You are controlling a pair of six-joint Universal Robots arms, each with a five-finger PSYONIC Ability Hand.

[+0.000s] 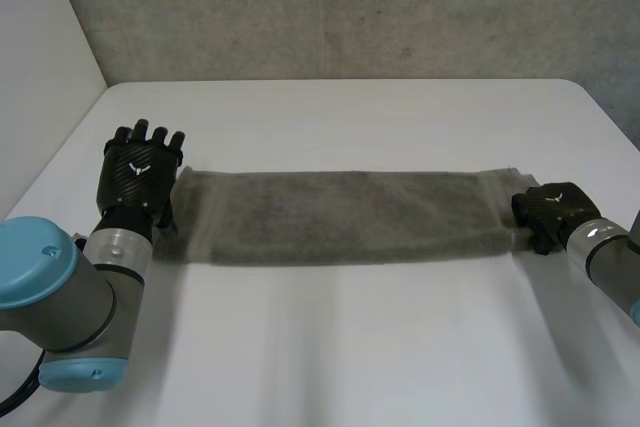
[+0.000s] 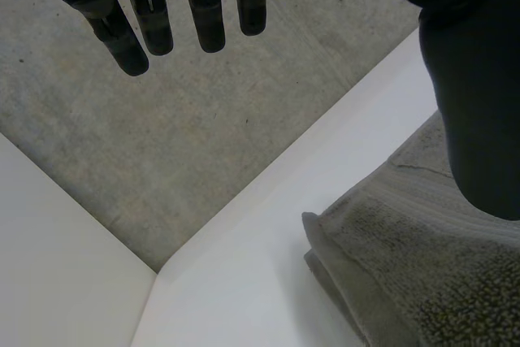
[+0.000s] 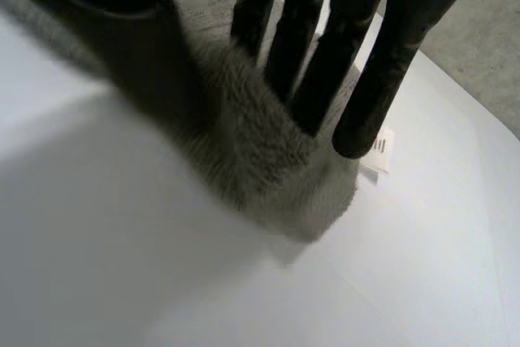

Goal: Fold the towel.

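Observation:
A grey towel (image 1: 340, 215), folded into a long narrow strip, lies flat across the middle of the white table (image 1: 330, 347). My left hand (image 1: 138, 172) stands at the strip's left end with its fingers (image 2: 207, 14) straight and spread, open, holding nothing. The towel's layered left corner (image 2: 406, 282) lies just below its thumb. My right hand (image 1: 552, 209) is at the strip's right end. There its fingers (image 3: 366, 79) reach down onto the towel's end (image 3: 268, 160) and pinch the bunched cloth against the thumb.
A small white label (image 3: 378, 148) sticks out from under the towel's right end, by the fingertips. A grey concrete wall (image 1: 350, 7) runs behind the table's far edge. Bare white tabletop lies in front of and behind the strip.

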